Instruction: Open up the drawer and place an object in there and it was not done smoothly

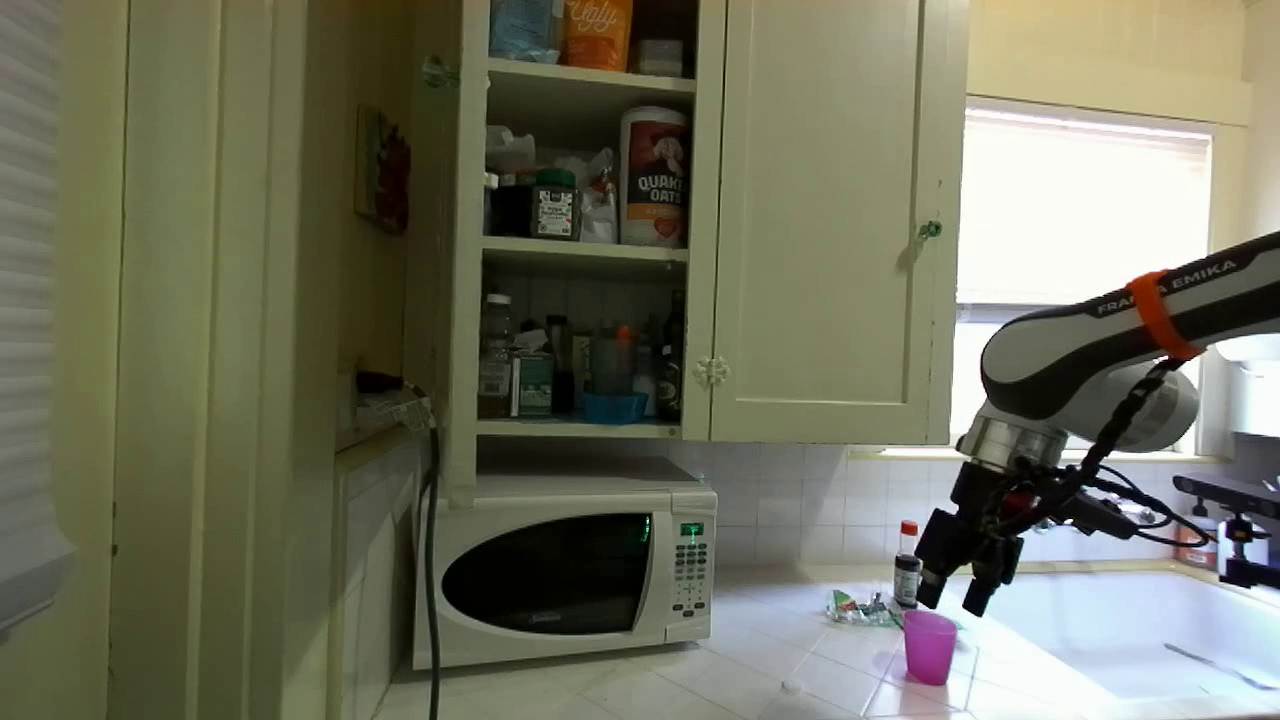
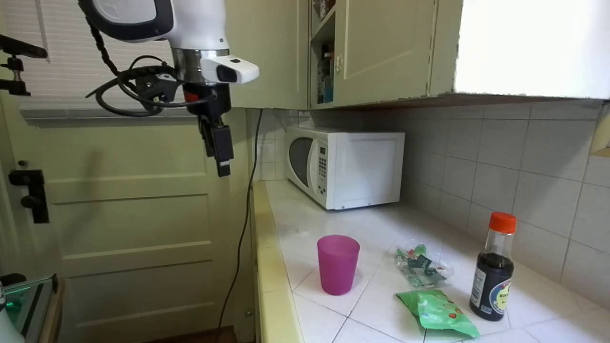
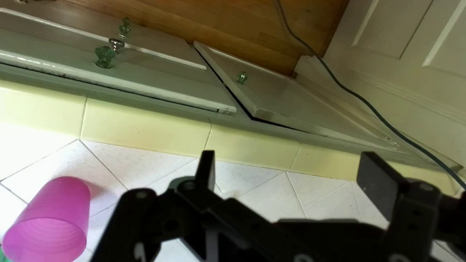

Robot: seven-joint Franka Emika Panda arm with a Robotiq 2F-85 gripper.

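Over on the tiled table (image 2: 367, 326), near the red-capped bottle (image 2: 493, 276), the magenta plastic cup (image 2: 338, 267) stands upright; the tool (image 1: 952, 598) hangs higher, jaws apart; the cream wall cabinet (image 1: 820, 220) is open.

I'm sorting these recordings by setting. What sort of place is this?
Most likely a home kitchen, judging by the white microwave, the white sink and the shelved Quaker Oats canister.
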